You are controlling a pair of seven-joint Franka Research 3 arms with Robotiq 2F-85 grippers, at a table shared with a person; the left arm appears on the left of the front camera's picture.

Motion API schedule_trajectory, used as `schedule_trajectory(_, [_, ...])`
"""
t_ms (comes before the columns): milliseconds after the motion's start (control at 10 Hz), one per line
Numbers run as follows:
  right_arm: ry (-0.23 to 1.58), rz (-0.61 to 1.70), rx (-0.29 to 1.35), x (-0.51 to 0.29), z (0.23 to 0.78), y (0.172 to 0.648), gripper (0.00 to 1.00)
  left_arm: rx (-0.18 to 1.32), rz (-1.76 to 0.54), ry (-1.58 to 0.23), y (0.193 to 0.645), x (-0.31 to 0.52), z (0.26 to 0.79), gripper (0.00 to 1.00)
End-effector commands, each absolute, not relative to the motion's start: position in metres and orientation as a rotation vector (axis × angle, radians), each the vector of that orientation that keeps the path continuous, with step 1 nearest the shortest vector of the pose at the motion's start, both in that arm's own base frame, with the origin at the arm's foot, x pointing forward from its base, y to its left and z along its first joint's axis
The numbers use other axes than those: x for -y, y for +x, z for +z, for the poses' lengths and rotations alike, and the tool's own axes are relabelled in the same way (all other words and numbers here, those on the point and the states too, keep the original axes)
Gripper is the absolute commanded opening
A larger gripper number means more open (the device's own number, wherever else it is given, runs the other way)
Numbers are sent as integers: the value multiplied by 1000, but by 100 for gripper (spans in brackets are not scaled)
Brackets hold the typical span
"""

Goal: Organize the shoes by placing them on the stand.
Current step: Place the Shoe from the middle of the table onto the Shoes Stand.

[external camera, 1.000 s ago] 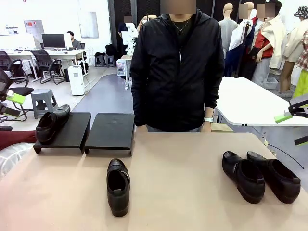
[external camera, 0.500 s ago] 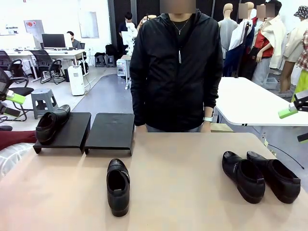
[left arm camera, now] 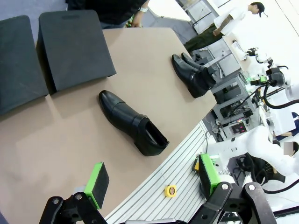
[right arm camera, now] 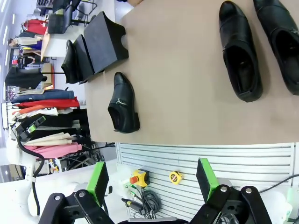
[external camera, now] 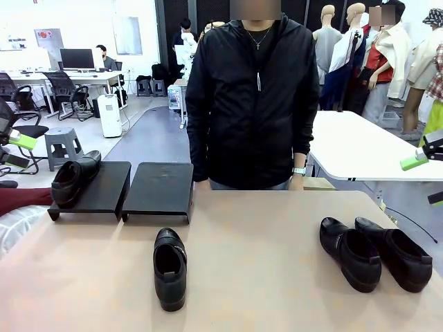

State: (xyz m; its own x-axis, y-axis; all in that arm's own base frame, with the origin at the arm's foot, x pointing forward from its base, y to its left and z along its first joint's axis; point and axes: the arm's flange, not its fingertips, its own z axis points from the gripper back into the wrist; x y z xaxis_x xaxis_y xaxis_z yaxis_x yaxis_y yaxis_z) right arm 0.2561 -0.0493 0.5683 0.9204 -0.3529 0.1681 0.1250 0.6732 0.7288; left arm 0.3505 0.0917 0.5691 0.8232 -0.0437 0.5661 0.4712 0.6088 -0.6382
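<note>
One glossy black shoe (external camera: 73,178) rests on the left platform of the stand (external camera: 107,194); the right platform (external camera: 160,188) is bare. Another shoe (external camera: 169,268) lies on the tan table in front of the stand, toe towards the person. A pair of shoes (external camera: 349,252) (external camera: 396,254) sits at the right. My left gripper (external camera: 17,151) hangs open at the left edge, off the table. My right gripper (external camera: 426,180) is open at the right edge, above the pair. The left wrist view shows open jaws (left arm camera: 152,179) with the lone shoe (left arm camera: 131,122) beyond them; the right wrist jaws (right arm camera: 152,179) are open too.
A person in a black jacket (external camera: 252,97) stands at the table's far edge, hands down. A white table (external camera: 360,149) stands behind on the right. On the slatted base below lie a yellow tape measure (right arm camera: 174,177) and a red button (right arm camera: 137,178).
My right gripper has drawn slightly up and towards the right edge. The left gripper and the shoes have not moved.
</note>
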Motion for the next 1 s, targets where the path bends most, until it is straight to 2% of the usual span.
schedule_trajectory(0, [806, -268, 307, 48, 569, 256, 100, 545, -329, -877, 350, -93, 569, 100])
schedule_trajectory(300, [806, -268, 307, 48, 569, 256, 100, 539, -314, -874, 350, -92, 569, 100])
schedule_trajectory(400, [806, -268, 307, 48, 569, 256, 100, 461, -354, -852, 351, -49, 567, 100])
schedule_trajectory(500, [806, -268, 307, 48, 569, 256, 100, 418, -189, -673, 348, 4, 550, 100])
schedule_trajectory(600, [806, -268, 307, 48, 569, 256, 100, 304, -169, -555, 341, 46, 531, 100])
schedule_trajectory(800, [806, -268, 307, 48, 569, 256, 100, 204, -195, -403, 330, 117, 499, 100])
schedule_trajectory(900, [806, -268, 307, 48, 569, 256, 100, 176, -204, -408, 333, 151, 489, 100])
